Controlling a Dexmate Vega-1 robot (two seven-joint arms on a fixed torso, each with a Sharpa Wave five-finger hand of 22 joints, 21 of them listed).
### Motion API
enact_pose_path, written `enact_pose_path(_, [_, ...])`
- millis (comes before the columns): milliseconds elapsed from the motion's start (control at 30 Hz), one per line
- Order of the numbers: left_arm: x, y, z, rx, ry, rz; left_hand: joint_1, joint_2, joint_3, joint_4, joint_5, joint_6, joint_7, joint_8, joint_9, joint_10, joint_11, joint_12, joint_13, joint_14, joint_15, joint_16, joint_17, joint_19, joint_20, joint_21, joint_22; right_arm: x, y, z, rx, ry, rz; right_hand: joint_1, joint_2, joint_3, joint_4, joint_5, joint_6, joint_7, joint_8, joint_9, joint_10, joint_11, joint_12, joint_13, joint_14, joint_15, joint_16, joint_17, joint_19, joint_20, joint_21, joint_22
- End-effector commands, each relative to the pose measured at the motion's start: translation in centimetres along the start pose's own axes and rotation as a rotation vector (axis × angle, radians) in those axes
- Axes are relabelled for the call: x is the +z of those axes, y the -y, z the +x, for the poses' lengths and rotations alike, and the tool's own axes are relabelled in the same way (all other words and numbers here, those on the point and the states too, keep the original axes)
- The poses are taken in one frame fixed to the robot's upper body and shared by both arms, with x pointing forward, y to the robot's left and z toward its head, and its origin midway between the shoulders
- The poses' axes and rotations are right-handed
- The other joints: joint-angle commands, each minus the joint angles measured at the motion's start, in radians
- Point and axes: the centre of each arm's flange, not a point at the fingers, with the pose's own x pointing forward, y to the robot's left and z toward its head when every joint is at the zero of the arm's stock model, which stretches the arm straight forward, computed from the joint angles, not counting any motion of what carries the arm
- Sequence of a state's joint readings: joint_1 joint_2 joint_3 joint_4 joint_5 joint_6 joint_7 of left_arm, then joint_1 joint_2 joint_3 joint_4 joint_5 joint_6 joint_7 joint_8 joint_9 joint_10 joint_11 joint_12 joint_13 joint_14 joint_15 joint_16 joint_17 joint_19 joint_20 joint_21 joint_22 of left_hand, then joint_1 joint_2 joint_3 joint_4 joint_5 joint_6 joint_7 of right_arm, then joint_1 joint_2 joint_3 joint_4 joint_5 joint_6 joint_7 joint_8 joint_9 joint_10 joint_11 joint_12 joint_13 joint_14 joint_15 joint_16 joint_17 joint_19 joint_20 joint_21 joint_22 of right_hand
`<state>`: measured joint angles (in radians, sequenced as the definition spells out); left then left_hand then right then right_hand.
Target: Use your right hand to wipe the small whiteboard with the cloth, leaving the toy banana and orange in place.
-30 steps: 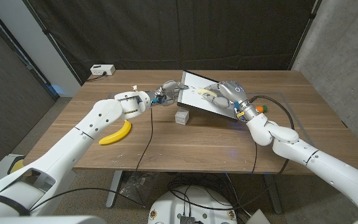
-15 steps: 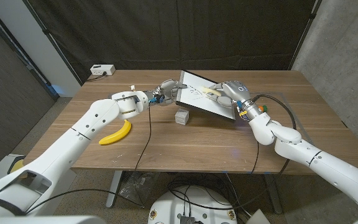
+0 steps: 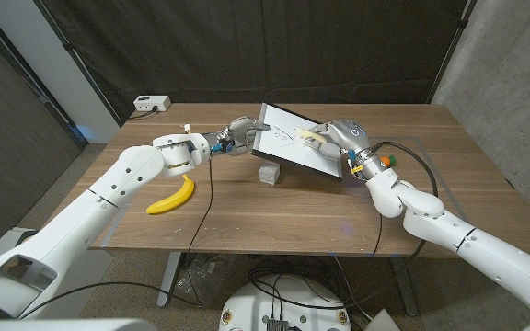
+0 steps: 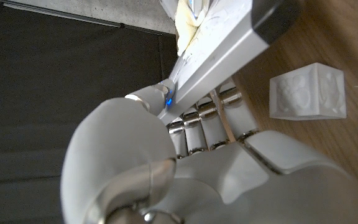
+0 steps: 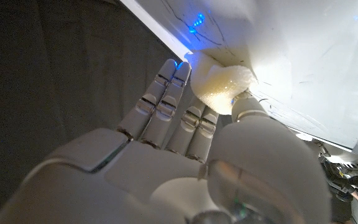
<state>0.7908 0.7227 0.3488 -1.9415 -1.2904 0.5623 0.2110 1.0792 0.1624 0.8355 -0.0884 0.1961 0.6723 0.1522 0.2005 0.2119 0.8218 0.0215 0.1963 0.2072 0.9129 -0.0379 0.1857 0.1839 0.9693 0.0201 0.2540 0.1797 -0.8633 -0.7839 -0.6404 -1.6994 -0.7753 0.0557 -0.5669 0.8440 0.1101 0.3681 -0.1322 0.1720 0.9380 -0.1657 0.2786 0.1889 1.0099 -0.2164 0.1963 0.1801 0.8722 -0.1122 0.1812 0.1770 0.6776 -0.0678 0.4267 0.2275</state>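
Under the right hand (image 3: 339, 134), the cloth (image 3: 312, 137) presses the whiteboard (image 3: 288, 143).

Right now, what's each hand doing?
Left hand: grips the whiteboard by its edge.
Right hand: holds the cloth against the whiteboard.

Just beside the left hand (image 3: 238, 134), a small white embossed cube (image 3: 268, 172) stands on the wooden surface (image 3: 293, 216). The tilted white whiteboard (image 3: 288, 138) blocks passage between both hands. Nearer the robot than the right hand (image 3: 337, 136), the surface lies open; a yellow toy banana (image 3: 173, 198) lies well apart beside the left forearm.

Whiteboard (image 3: 294, 144) tilted, scribbled; pale yellow cloth (image 3: 312, 137) pressed on it; banana (image 3: 173, 198) on table.
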Motion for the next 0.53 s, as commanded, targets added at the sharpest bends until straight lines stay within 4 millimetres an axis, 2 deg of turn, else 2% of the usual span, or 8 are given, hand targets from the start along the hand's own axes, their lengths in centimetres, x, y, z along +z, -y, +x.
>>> enact_pose_path(33, [-0.02, -0.67, 0.01, -0.018, -0.002, 0.003, -0.001, 0.01, 0.015, 0.01, 0.003, 0.032, 0.022, 0.002, 0.002, 0.011, -0.013, 0.003, 0.004, 0.009, -0.006, 0.005, 0.002, -0.002, -0.005, 0.002, 0.005, 0.39, 0.11, 0.48, -0.027, -0.01, -0.006, 0.001, 0.007, 0.0, 0.0, 0.006, 0.07, -0.06, 0.001, 0.005, 0.006, -0.004, 0.004, 0.004, 0.012, -0.074, 0.006, 0.003, -0.001, -0.042, 0.006, 0.003])
enact_pose_path(533, [0.34, -0.63, -0.04, -0.037, -0.009, 0.028, -0.004, 0.01, 0.016, 0.011, 0.002, 0.032, 0.023, 0.003, 0.002, 0.014, -0.011, 0.005, 0.005, 0.01, -0.007, 0.005, 0.002, -0.001, -0.004, 0.002, 0.005, 0.59, 0.37, -0.03, -0.046, -0.021, -0.013, 0.0, 0.007, 0.0, 0.0, 0.006, 0.071, -0.06, -0.001, 0.005, 0.008, -0.004, 0.004, 0.004, 0.013, -0.074, 0.006, 0.003, -0.007, -0.041, 0.006, 0.003])
